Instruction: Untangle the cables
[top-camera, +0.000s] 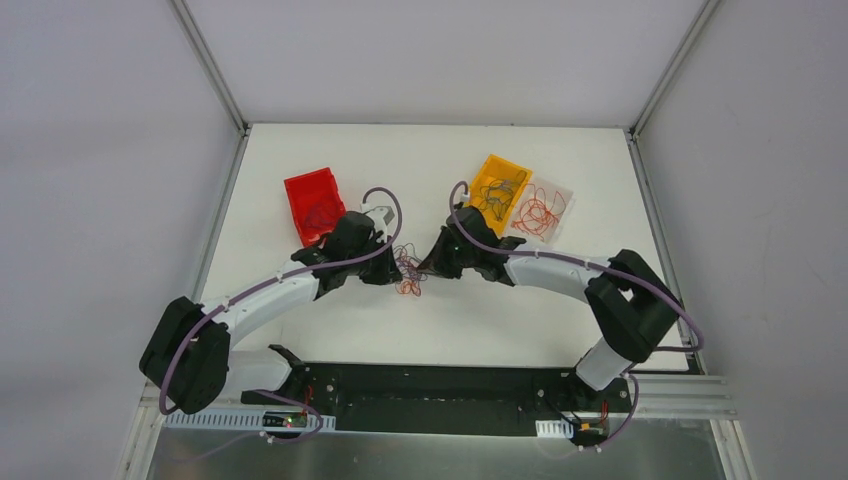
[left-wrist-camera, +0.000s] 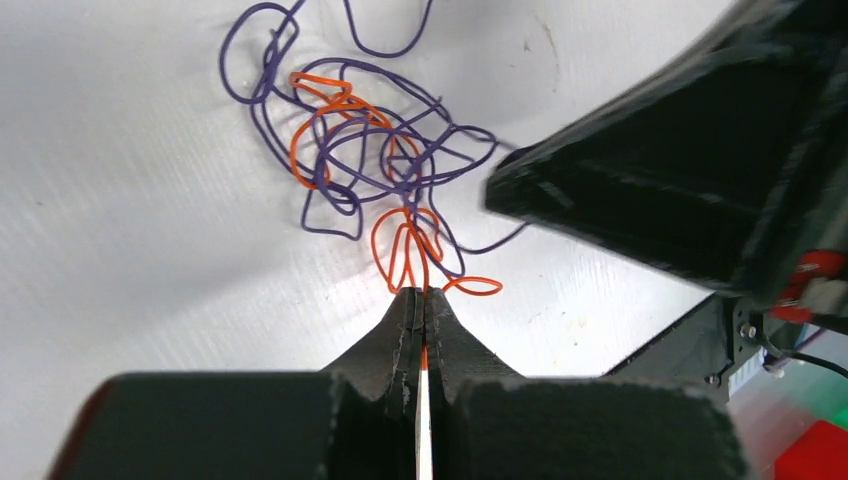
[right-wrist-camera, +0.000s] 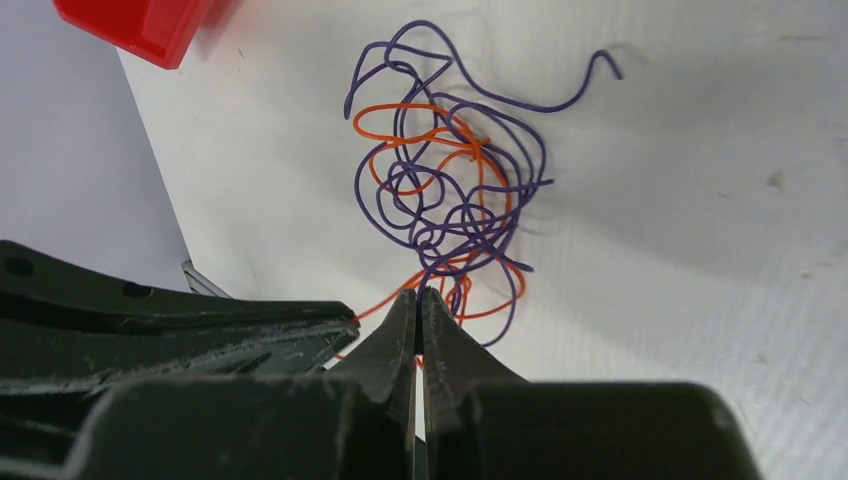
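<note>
Both left gripper (left-wrist-camera: 421, 297) and right gripper (right-wrist-camera: 417, 297) pinch cables (top-camera: 408, 271) (orange, purple)

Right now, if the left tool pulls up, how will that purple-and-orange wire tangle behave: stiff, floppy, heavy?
Probably floppy: the wire tangle lies in loose curls on the table. Likely very light, the strands being hair-thin, so it may lift whole rather than separate. The orange wire pinched in the left tool could slip; it looks smooth and thin.

Left arm (top-camera: 270, 295) – bent, forearm reaching inward; left gripper (left-wrist-camera: 420, 292) jaws closed, pinching an orange strand of the cables (top-camera: 408, 272)
Right arm (top-camera: 560, 272) – mirrored; right gripper (right-wrist-camera: 417, 292) jaws closed on strands, tips near the left's
</note>
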